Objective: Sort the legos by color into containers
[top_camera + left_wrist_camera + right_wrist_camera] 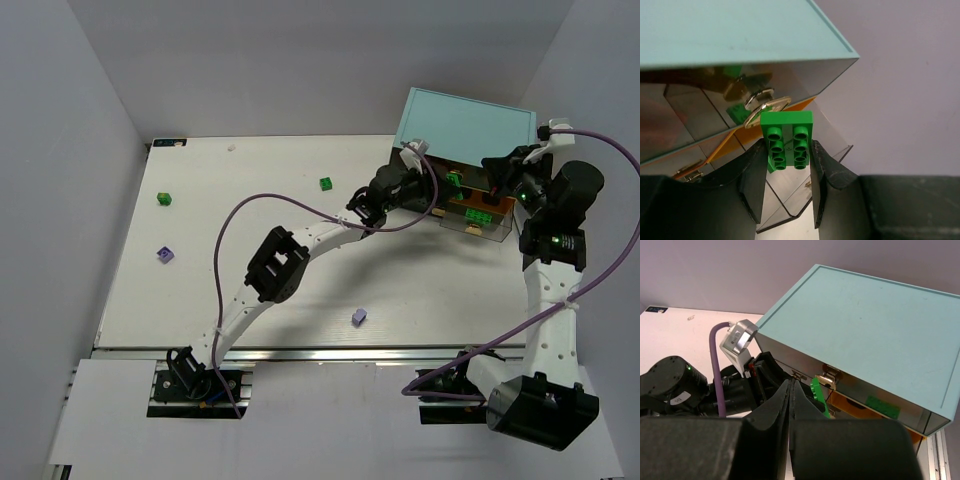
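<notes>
At the cabinet (730, 30) front, my left end effector (787, 152) pinches a green brick (786, 135) by its sides; light, stiff, slick, I judge. My right end effector (791, 395) is closed, empty.

The left arm (300, 255) is stretching forward and rightward, its wrist bending toward the far right corner. The left fingers (754, 175) are standing partly apart, clamping a green brick (787, 131). The right arm (548, 300) is rising upright, wrist tipping leftward; the right fingers (776, 410) are pressing flat together, gripping nothing.
</notes>
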Robot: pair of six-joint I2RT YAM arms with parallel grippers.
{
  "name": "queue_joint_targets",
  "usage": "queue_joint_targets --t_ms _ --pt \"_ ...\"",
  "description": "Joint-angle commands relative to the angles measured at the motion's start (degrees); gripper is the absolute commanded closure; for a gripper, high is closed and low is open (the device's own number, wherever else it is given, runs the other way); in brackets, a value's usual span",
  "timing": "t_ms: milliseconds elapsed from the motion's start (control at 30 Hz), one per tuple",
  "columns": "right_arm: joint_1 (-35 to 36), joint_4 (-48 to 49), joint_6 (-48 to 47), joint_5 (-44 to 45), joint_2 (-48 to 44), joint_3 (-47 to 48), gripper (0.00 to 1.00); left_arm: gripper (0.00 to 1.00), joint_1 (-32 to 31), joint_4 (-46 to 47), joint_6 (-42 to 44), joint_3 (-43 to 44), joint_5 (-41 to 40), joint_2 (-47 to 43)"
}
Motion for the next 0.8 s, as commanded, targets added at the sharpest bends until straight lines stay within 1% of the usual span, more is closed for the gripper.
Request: queue_joint_targets --t_ms 0,133,300,367,400,467,500,600,667,733,767 --pt "-0.4 1.7 1.2 0.3 -1.2 -0.2 1.0 0.89 -1.0 0.3 -0.2 2.1 1.0 -1.6" --pt "-0.4 1.7 1.0 0.4 -1.4 -0.6 1.0 0.86 -1.0 0.1 -0.5 2.4 1.0 -1.1" --pt "-0.7 1.9 1.2 0.3 -1.7 -1.0 1.0 0.75 -1.5 -1.4 -0.9 2.1 1.6 -0.6" --pt "-0.7 1.8 1.2 0.3 -1.7 -1.2 1.0 0.67 -1.5 -2.1 -1.0 1.7 1.5 -0.5" --pt "-0.7 2.0 1.2 0.3 -1.8 -1.3 1.0 0.57 -1.5 -2.6 -0.9 1.7 1.2 -0.5" --pt "-0.7 1.9 1.1 0.3 -1.9 -1.3 1.0 0.5 -1.5 -2.8 -0.5 1.7 0.7 -0.6" --pt "-0.7 1.9 1.1 0.2 -2.1 -1.3 1.0 0.44 -1.5 -2.9 -0.3 1.7 0.3 -0.7" --pt "-0.7 2.0 0.7 -0.6 -2.3 -1.8 1.0 0.36 -1.5 -2.8 0.2 1.9 0.1 -1.5" --pt "-0.7 1.9 0.0 -1.7 -2.6 -2.0 1.0 0.34 -1.5 -2.4 0.2 2.0 0.0 -2.0" --pt "-0.8 2.0 -1.2 -5.4 -2.5 -2.3 1.0 0.34 -1.5 -1.4 0.2 2.1 -0.3 -2.7" --pt "-0.9 2.0 -2.3 -10.1 -2.6 -2.5 1.0 0.34 -1.5 -1.1 0.2 2.2 -0.4 -3.4"
